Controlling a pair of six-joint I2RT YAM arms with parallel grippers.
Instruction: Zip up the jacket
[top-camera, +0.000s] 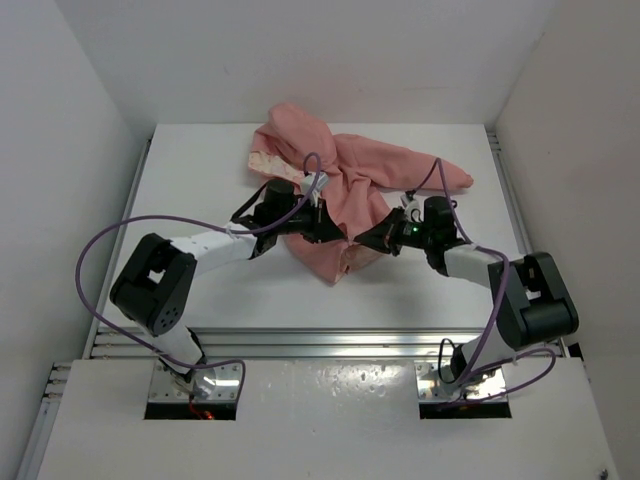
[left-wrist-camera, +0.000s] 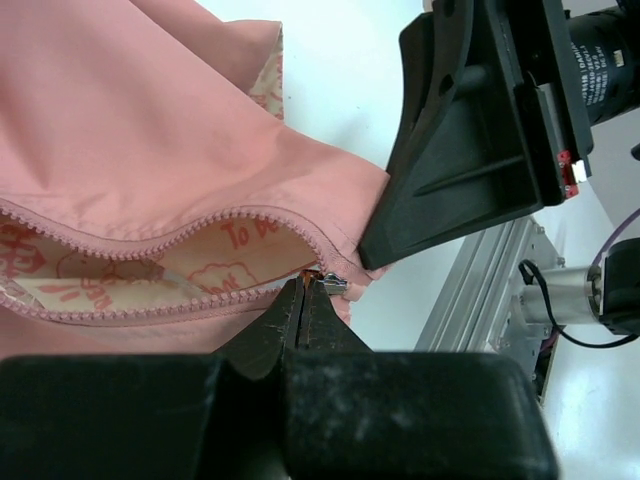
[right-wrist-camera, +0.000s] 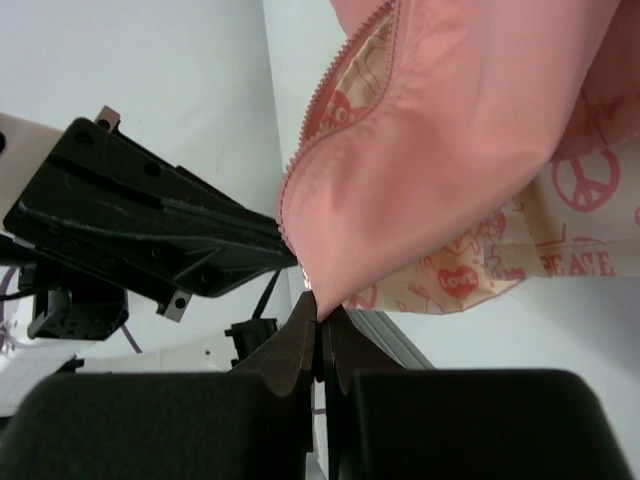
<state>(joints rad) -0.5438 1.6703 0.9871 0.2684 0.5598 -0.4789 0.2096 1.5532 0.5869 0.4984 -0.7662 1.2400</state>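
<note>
At the hem of the jacket (top-camera: 340, 200), the zipper slider (left-wrist-camera: 333, 284) is pinched by the left gripper (left-wrist-camera: 303, 292) and the adjoining fabric by the right gripper (right-wrist-camera: 318, 308). The slider must next be drawn along the open teeth (left-wrist-camera: 150, 250).

Lining, word: "PEACE" in red capitals on the cream lining (right-wrist-camera: 520, 255) of the jacket (right-wrist-camera: 450, 120).
Lining, heart: "Love" in white script inside a red heart (right-wrist-camera: 457, 283).
Lining, sign: red peace symbol (right-wrist-camera: 585, 180), above "PEACE".
Lining, left wrist view: red script lettering (left-wrist-camera: 245, 238) reads "To Be"; the rest is hidden.
Other print: illegible.
</note>
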